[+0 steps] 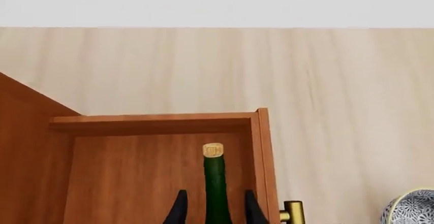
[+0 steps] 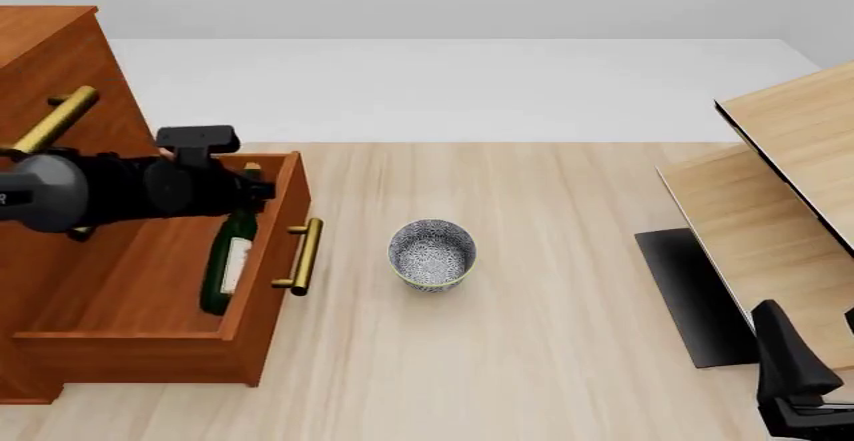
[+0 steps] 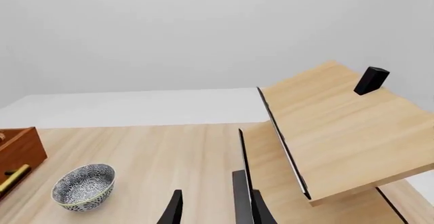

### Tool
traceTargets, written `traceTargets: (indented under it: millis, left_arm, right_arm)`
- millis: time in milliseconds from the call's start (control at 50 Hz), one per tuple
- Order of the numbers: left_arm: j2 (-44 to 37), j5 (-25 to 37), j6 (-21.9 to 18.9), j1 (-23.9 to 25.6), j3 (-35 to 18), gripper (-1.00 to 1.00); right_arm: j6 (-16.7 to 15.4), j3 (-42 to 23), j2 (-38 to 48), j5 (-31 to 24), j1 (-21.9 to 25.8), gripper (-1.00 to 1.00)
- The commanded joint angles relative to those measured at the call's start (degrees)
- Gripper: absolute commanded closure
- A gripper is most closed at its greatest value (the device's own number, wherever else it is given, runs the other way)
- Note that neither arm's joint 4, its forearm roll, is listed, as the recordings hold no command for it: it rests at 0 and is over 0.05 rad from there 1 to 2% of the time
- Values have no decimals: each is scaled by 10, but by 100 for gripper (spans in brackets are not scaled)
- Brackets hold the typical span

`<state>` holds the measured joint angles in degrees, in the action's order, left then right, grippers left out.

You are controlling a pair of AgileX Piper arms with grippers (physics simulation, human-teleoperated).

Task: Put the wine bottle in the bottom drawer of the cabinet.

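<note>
The wine bottle (image 2: 222,266) lies inside the open bottom drawer (image 2: 147,346) of the cabinet (image 2: 54,46), along the drawer's front wall, gold top pointing away from me. My left gripper (image 2: 248,193) hovers over its neck end. In the left wrist view the fingers (image 1: 180,210) straddle the green bottle (image 1: 215,183) with a gap on each side, so the gripper is open. The drawer floor (image 1: 135,178) shows around it. My right gripper (image 2: 790,376) is far off at the front right, open and empty, as the right wrist view (image 3: 213,211) shows.
A speckled grey bowl (image 2: 431,253) stands on the table just right of the drawer's brass handle (image 2: 304,256). Pale light-wood furniture (image 2: 787,131) with a dark panel fills the right side. An upper brass handle (image 2: 54,121) juts out above the left arm.
</note>
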<state>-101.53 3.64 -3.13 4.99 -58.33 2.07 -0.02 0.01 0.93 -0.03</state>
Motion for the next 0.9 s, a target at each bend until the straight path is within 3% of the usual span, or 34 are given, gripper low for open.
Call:
traceTargets:
  millis: [20, 480, 520, 680, 720, 780, 860, 900]
  left_arm:
    - [-6, 4, -17, -9, 9, -100]
    - [26, 25, 3, -13, -5, -100]
    - [47, 33, -4, -19, -9, -100]
    - [132, 83, 31, -14, -33, -100]
    - [158, 89, 11, -22, -29, -100]
    - [195, 107, 30, 3, -26, -100]
    - [251, 122, 36, -7, -23, -100]
    - [289, 132, 20, 10, -11, -100]
  right_arm:
    - [0, 0, 0, 0, 0, -100]
    - [0, 0, 0, 0, 1, -100]
    - [0, 0, 0, 0, 0, -100]
    - [-1, 0, 0, -2, 4, -100]
    - [-1, 0, 0, -1, 5, -100]
    - [-2, 0, 0, -1, 5, -100]
    - [-3, 0, 0, 0, 5, -100]
    - [-3, 0, 0, -1, 6, -100]
